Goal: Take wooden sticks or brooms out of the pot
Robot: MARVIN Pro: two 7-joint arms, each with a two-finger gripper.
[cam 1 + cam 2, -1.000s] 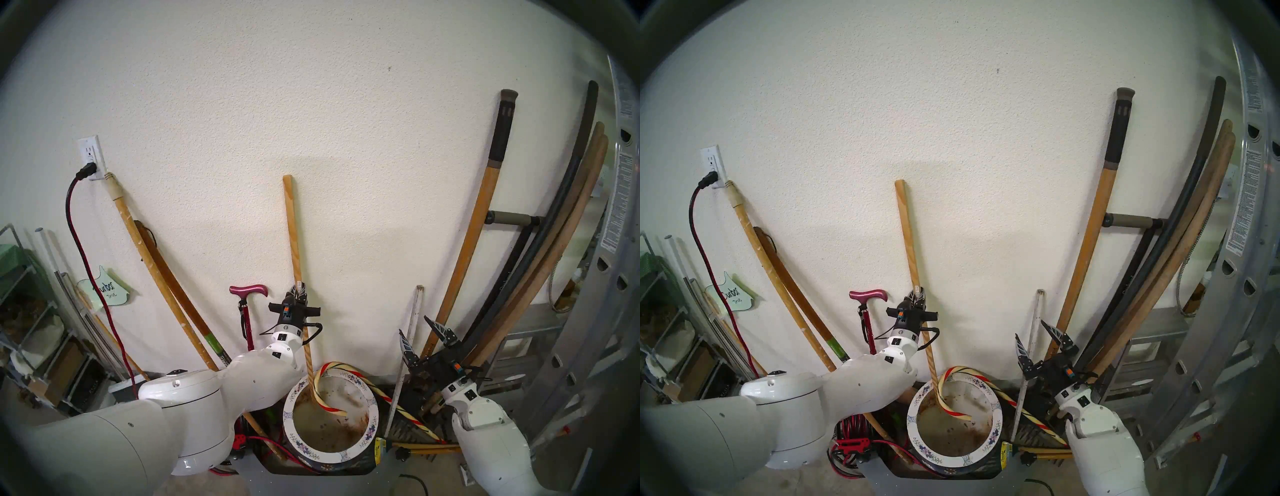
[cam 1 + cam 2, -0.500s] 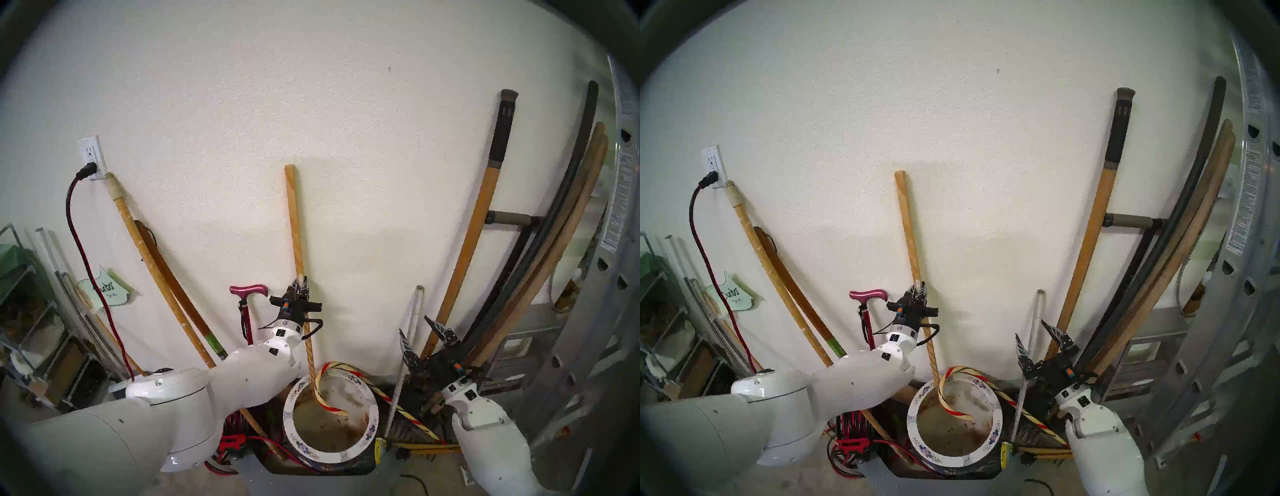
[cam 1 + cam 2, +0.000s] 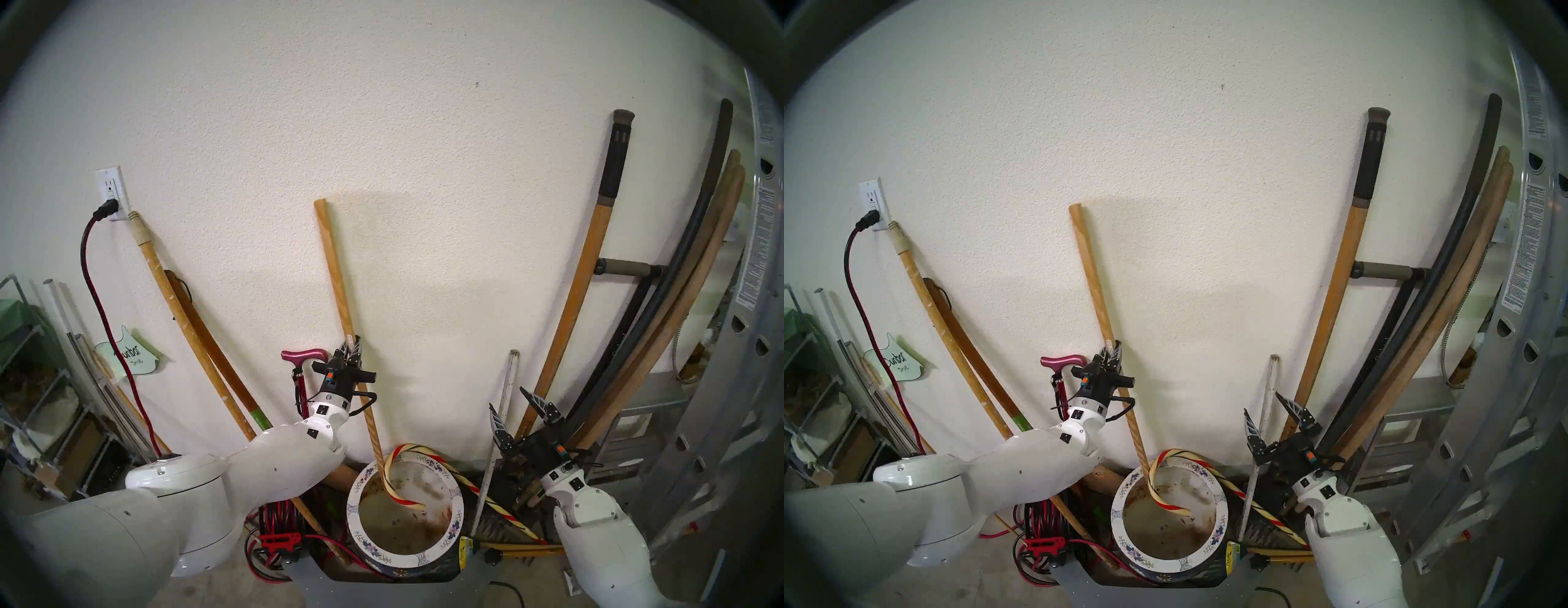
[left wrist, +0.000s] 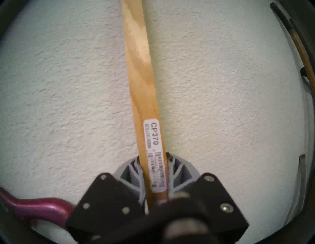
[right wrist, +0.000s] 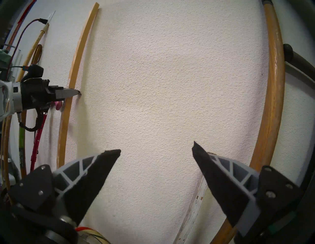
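My left gripper (image 3: pixel 353 346) (image 4: pixel 153 163) is shut on the pale wooden pole (image 3: pixel 339 288) (image 4: pixel 139 68) at its white label. The pole leans left against the wall, and its foot stands inside the pot (image 3: pixel 403 560) (image 3: pixel 1166 569). A cream cane striped red and green (image 3: pixel 424 448) hooks over the pot's far rim, its tip inside and its shaft running down outside on the right. A thin grey-white slat (image 3: pixel 509 382) (image 5: pixel 192 213) leans on the wall right of the pot. Beside the slat my right gripper (image 3: pixel 506 397) (image 5: pixel 156 146) is open and holds nothing.
A magenta walking cane (image 3: pixel 304 354) stands just left of my left gripper. Thick orange-brown handles lean at the left (image 3: pixel 191 331) and right (image 3: pixel 572 297). An aluminium ladder (image 3: pixel 742 339) fills the right side. A red cord reel (image 3: pixel 275 518) lies left of the pot.
My left gripper has swung left with the pole, so the pole's top now tilts left along the wall. The right arm has not moved.
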